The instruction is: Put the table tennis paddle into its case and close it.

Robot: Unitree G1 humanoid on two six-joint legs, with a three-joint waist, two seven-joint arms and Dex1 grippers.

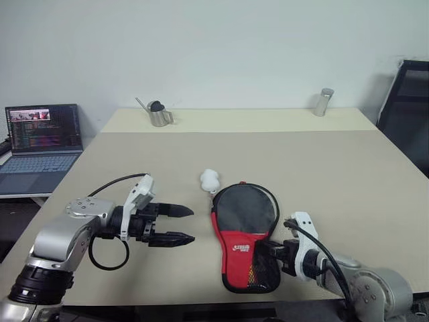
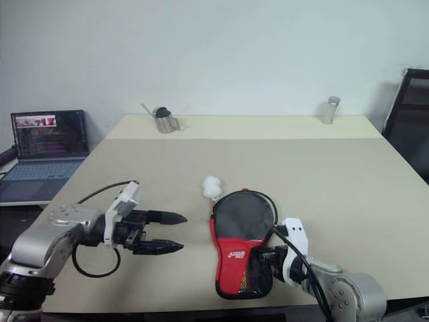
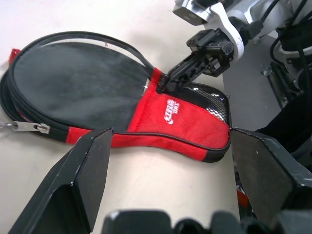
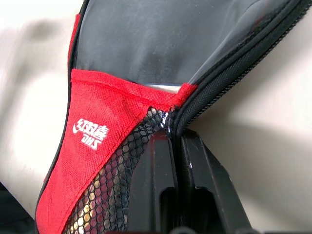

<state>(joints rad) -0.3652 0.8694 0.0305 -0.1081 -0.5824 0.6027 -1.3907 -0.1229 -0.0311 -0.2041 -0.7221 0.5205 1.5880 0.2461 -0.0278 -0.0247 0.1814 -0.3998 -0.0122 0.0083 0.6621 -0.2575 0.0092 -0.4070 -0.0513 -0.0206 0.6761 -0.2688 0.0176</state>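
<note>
two metal cups (image 1: 159,115) on beige table (image 1: 335,174).

The left end effector (image 1: 179,225) hovers with its 2 black fingers spread wide, pointing sideways toward the right arm and tilted slightly downward. The right end effector (image 1: 263,248) sits low, its 2 fingers (image 4: 168,161) pressed together, pointing forward and toward the left arm, angled down, pinching the case (image 1: 244,235) at its edge.
</note>
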